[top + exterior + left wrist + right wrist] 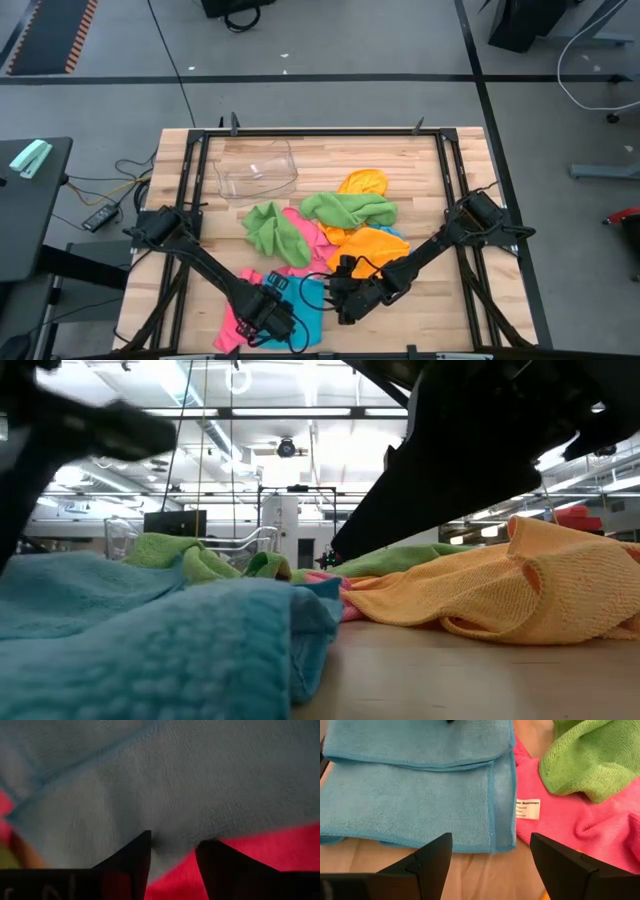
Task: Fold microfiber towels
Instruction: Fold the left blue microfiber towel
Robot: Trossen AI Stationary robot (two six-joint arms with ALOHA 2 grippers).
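Both tools low over the blue towel at the near edge of the counter.

From above, the left tool (272,312) sits on the blue towel (312,305), with a pink towel (235,325) spread beneath and beside it; the right tool (345,295) hovers at that towel's other edge, and green towels (345,208) and orange towels (372,245) lie heaped mid-counter (420,170) near a clear tub (256,168). At counter level, blue cloth (150,640) fills the foreground, orange (500,585) to the side. The left wrist view shows its fingers (132,857) slightly parted, tips pressed into blue cloth (175,780) over pink (280,845); whether they pinch it, I cannot tell. The right wrist view shows its fingers (435,852) spread wide, released, above the folded blue towel (415,795), beside pink (560,825) and green (590,760).
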